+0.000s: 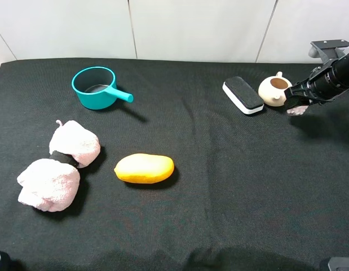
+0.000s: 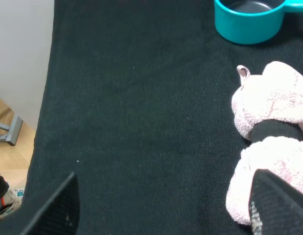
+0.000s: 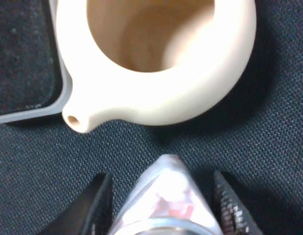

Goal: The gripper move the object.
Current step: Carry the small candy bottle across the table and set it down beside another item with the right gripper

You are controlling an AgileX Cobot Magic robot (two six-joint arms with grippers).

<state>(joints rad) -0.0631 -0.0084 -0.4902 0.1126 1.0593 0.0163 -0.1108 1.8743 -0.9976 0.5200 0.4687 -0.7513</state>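
Bottle (image 3: 163, 196) pinched in right jaws, just beside teapot (image 3: 156, 63)

Right jaws: closed down on the small clear bottle, one black finger (image 3: 95, 208) against each side of the glass, pale pink-white pellets showing through it, rim of a silver cap at the very edge of the wrist view. Held low over the dark cloth of the counter (image 1: 219, 214), at the far right end, at the tip of the right arm (image 1: 332, 76). Whether resting on the cloth or just clear of it, cannot tell. Just beside the cream teapot, parted from it by a narrow strip of cloth.

Teapot upright and open at the top, spout on the side nearer the black-and-white eraser block (image 1: 243, 95). Block lying flat just beside the teapot, on the side away from the arm.

Left jaws: spread wide, holding nothing, over the cloth near the left edge of the counter. Only the two black fingertips (image 2: 53, 210) in view. One fingertip over bare cloth, the other overlapping the nearer of two pink fluffy bundles (image 2: 268, 98); contact there not clear.

Teal pot (image 2: 246, 22) with a straight handle farther back, beyond the bundles. Yellow oval thing (image 1: 144, 168) lying mid-counter, near the bundles, well apart from bottle, teapot and block.
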